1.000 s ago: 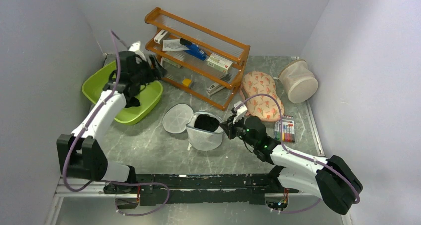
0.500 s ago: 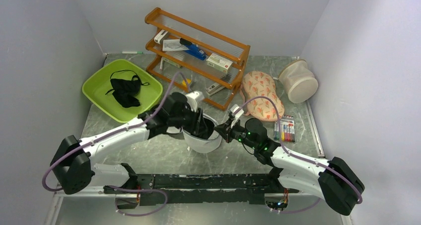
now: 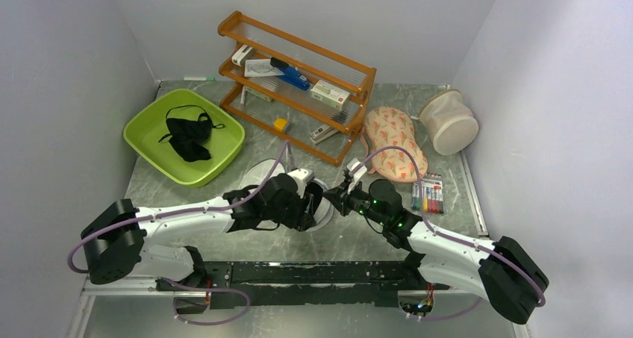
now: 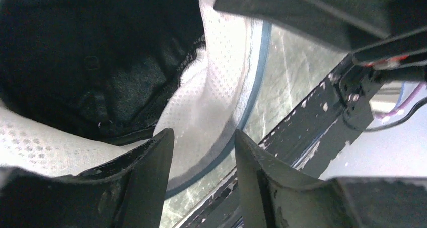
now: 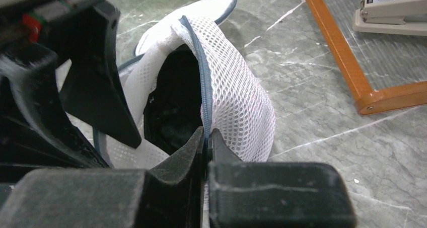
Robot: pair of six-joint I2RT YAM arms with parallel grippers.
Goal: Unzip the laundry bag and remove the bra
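Note:
The white mesh laundry bag [image 3: 324,210] lies open at the table's centre, its disc lid [image 3: 261,171] flopped to the left. Black fabric [image 5: 173,102] sits inside it and also shows in the left wrist view [image 4: 90,62]. A black bra with thin straps [image 3: 186,136] lies in the green tray [image 3: 142,121]. My left gripper [image 4: 201,142] is open at the bag's mouth, over its near white mesh wall [image 4: 216,72], and covers most of the bag in the top view [image 3: 310,204]. My right gripper [image 5: 206,137] is shut on the bag's zip-edged rim [image 5: 201,77].
An orange wooden rack [image 3: 298,77] with small boxes and a stapler stands at the back. An orange-patterned pouch [image 3: 394,140] and a beige mesh cylinder [image 3: 448,121] lie at the right. A pack of markers [image 3: 427,195] lies beside my right arm.
My left gripper left a black garment in the green tray, swung right to the bag, and now sits lower at its mouth. My right gripper kept its hold on the rim.

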